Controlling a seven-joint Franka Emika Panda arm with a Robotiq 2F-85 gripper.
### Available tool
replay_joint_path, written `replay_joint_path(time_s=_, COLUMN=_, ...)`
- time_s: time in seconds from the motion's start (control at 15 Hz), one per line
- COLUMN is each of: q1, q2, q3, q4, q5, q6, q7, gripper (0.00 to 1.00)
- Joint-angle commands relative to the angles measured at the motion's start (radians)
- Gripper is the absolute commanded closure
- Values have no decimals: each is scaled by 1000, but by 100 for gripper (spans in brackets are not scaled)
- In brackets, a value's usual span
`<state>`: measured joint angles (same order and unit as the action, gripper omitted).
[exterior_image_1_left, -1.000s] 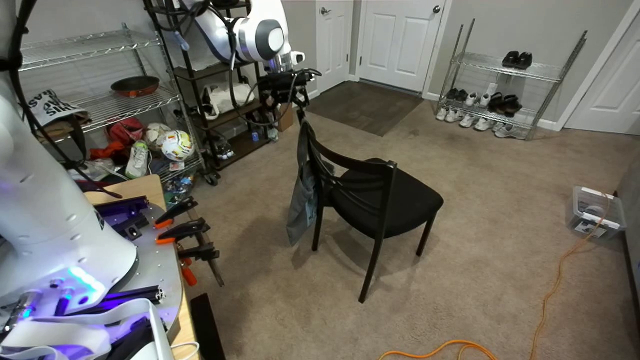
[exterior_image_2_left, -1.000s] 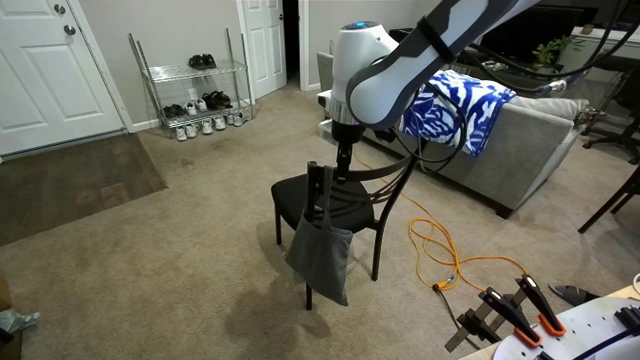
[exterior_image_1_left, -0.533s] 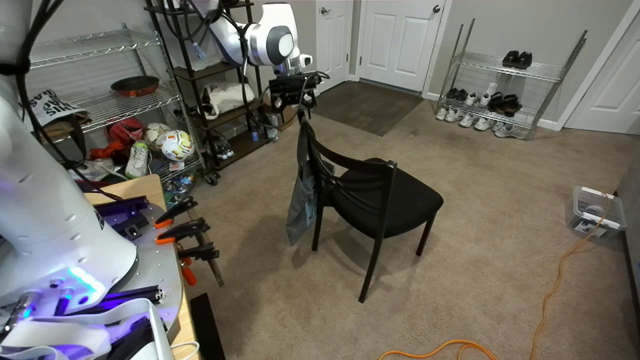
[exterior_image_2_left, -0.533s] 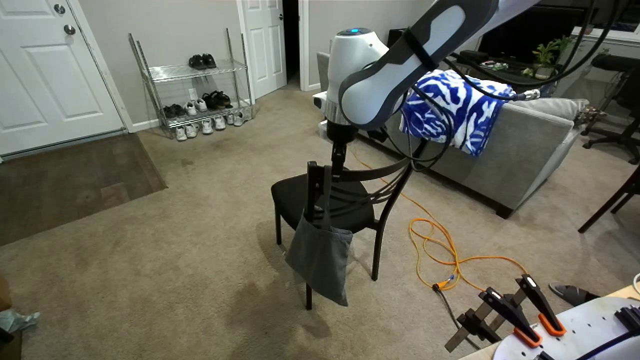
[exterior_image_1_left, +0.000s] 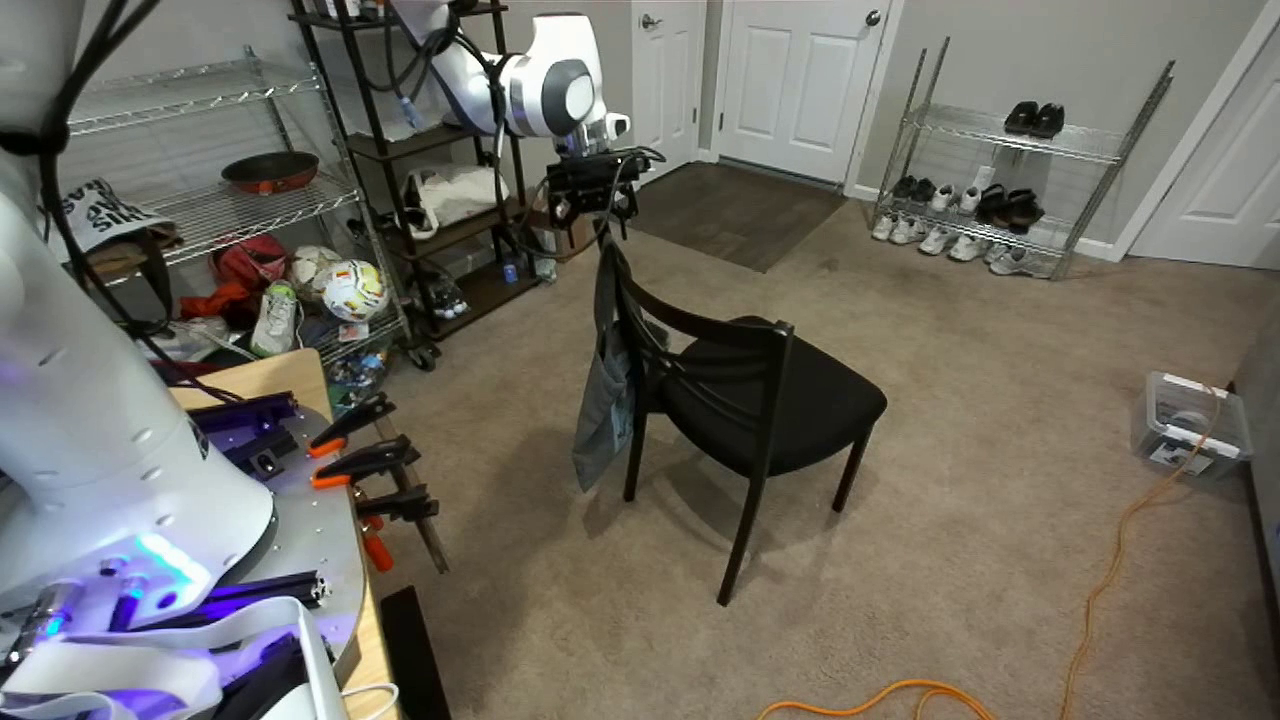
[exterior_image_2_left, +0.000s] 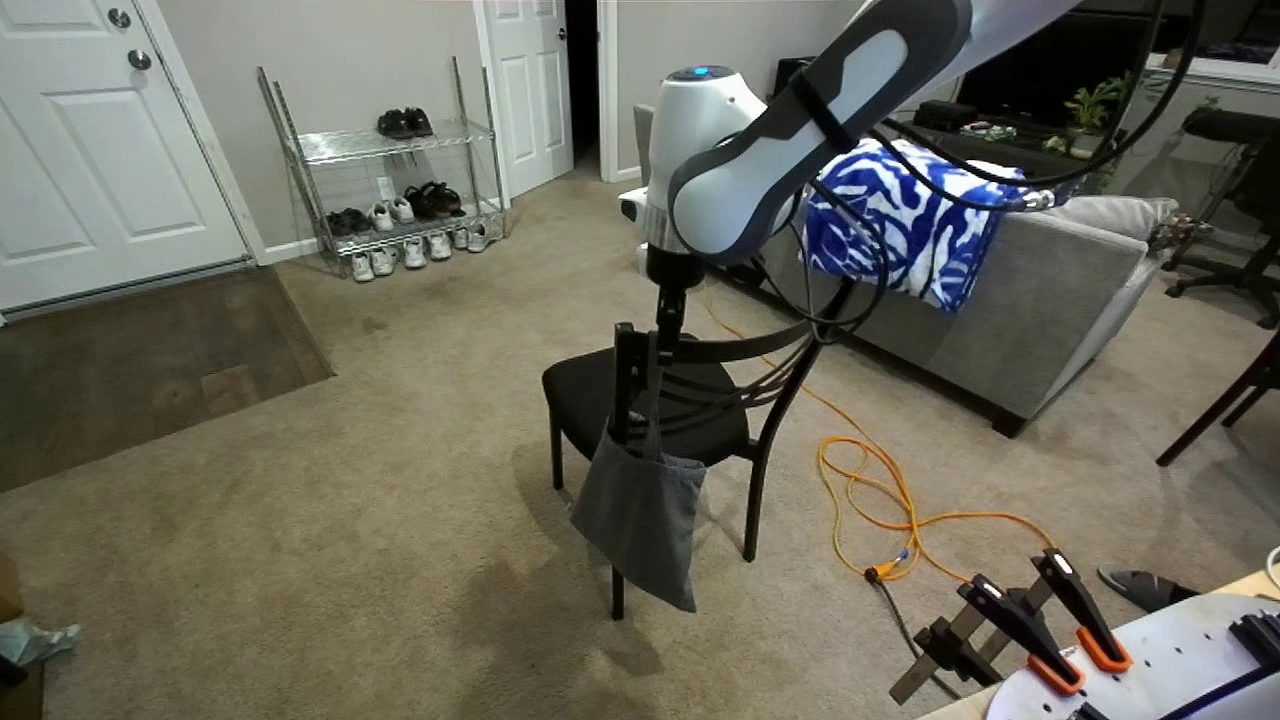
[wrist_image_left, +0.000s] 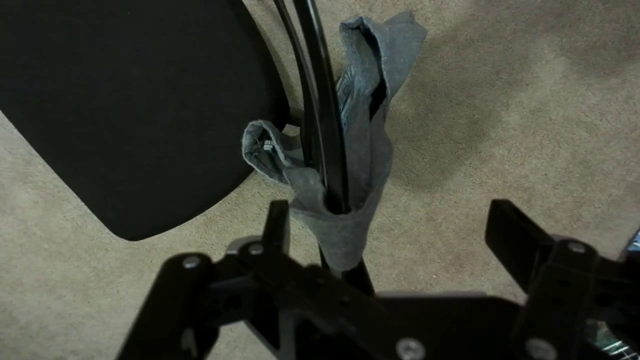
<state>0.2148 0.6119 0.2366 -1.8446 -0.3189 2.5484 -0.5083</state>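
The fingers (wrist_image_left: 277, 225) are observed wide apart, nothing clamped. The grey bag (exterior_image_2_left: 640, 525) is hung, long axis downward, from a back post of the black chair (exterior_image_1_left: 800, 400); in the wrist view its strap (wrist_image_left: 341, 242) is seen between the fingers, nearer the one toward the seat (wrist_image_left: 135, 110).

Bag (exterior_image_2_left: 640, 520) gray. Chair (exterior_image_1_left: 810, 395) black. Gripper (wrist_image_left: 390, 215) black. Arm (exterior_image_2_left: 740, 185) white with dark gray trim. Blanket (exterior_image_2_left: 930, 225) 2-colour leafy pattern, blue and white. Sofa (exterior_image_2_left: 1040, 285) gray. Cord (exterior_image_2_left: 911, 522) orange. Carpet (exterior_image_2_left: 350, 530) beige.

hand (wrist_image_left: 390, 225) | shifted nearer the bag strap (exterior_image_2_left: 653, 400) | dangling cable connector (exterior_image_2_left: 1038, 201) carried along
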Motion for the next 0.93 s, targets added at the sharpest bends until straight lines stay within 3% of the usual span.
replay_joint_path(time_s=0.0, q1=-4, q2=35, q3=2, q4=40, q5=-16, q6=-6, q7=-46, gripper=0)
replay_joint_path(time_s=0.33, q1=-1, q2=60, q3=3, q4=76, q5=-18, q6=-13, q7=-68, gripper=0)
replay_joint_path(time_s=0.4, q1=0, q2=62, q3=2, q4=79, q5=-20, q6=-10, q7=-71, gripper=25)
replay_joint_path(time_s=0.47, q1=-1, q2=65, q3=4, q4=83, q5=-19, q6=-9, q7=-76, gripper=26)
replay_joint_path(time_s=0.87, q1=22, q2=19, q3=-11, q4=57, q5=-45, q6=28, q7=-48, gripper=66)
